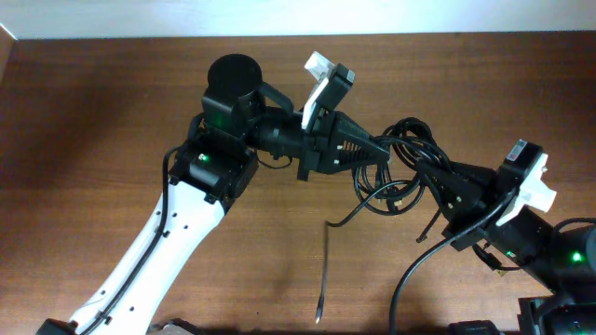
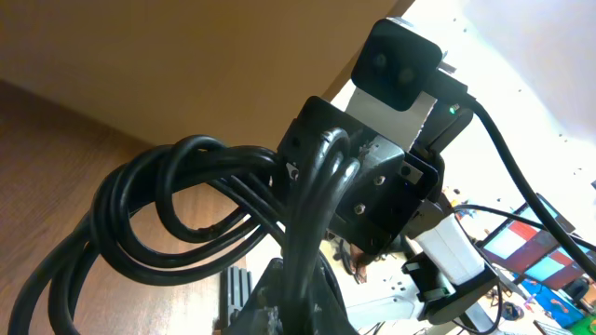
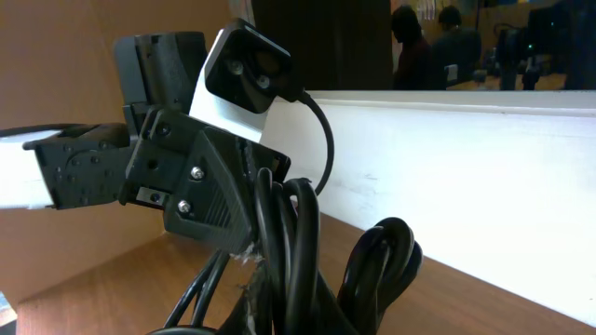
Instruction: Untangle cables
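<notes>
1. The left gripper (image 1: 384, 149) has its jaws closed on the cables (image 1: 402, 177), and the strands pass between them as a tight bundle.
2. The right gripper (image 1: 426, 175) faces the left jaws at close range, with its jaws closed on the same bundle.
3. The cables form a knot of loops between and around both sets of jaws.
4. One loose strand (image 1: 323, 270) hangs from the knot above the tabletop (image 1: 112, 112), on the near side of the left jaws and clear of them.

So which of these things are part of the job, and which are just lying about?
Job: cables; left gripper and right gripper, both shut on them.
Just there: wooden table; white panel; people beyond it.
</notes>
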Tool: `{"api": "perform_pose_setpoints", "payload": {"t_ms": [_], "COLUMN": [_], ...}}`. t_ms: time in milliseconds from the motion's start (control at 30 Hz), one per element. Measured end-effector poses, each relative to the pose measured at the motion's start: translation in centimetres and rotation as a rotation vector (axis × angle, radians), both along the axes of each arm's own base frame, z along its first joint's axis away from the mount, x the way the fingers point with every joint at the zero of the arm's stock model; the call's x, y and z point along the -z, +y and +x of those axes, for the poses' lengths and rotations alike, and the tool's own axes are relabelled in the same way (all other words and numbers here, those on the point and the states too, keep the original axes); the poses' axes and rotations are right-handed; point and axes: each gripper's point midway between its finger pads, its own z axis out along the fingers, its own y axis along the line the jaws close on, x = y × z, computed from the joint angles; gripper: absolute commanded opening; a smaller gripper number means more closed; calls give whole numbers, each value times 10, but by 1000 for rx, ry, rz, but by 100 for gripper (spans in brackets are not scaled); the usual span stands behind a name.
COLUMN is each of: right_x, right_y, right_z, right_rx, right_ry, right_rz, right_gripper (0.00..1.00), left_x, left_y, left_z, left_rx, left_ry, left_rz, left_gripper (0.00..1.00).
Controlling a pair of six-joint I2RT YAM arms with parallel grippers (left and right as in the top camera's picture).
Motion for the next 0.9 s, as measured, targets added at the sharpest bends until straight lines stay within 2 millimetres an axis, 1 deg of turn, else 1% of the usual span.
{"api": "perform_pose_setpoints", "payload": {"t_ms": [67,100,133,267,333,367,400,433,467,533,567,600,767,800,867,900], "right_x": [0,1,5,28,39,40,40,39,44,60,63,63,61,58,42,38], "right_y": [0,0,-2,-29,-41,-46,-48,-50,-51,-50,-45,-40,-26,-25,-24,-25], "right_z": [0,1,3,27,34,36,36,35,32,26,23,20,11,11,13,14], "right_rx": [0,3,18,229,311,341,354,365,371,367,339,303,204,197,185,190], "right_ry": [3,8,27,163,222,244,252,263,289,381,417,431,451,440,365,346], "right_rz": [0,1,1,25,36,59,76,93,94,109,127,140,149,152,163,166], "right_gripper": [87,100,99,99,99,99,99,99,99,99,99,99,99,99,99,99], "left_x": [0,0,0,0,0,-1,-4,-10,-13,-20,-24,-26,-27,-27,-25,-23], "left_y": [0,0,0,3,15,22,29,38,41,43,44,45,44,45,43,40], "left_z": [0,0,0,4,18,26,28,19,12,4,1,-2,-4,-4,-1,9], "left_rx": [0,0,0,-11,-61,-86,-76,-9,33,73,86,98,108,108,91,36], "left_ry": [0,1,0,-11,-10,-34,-104,-264,-342,-486,-557,-596,-614,-614,-583,-501], "left_rz": [0,0,0,-3,-3,-9,-30,-79,-104,-151,-173,-185,-191,-191,-182,-155], "left_gripper": [0,0,0,0,0,0,0,0,0,0,0,0,0,0,0,0]}}
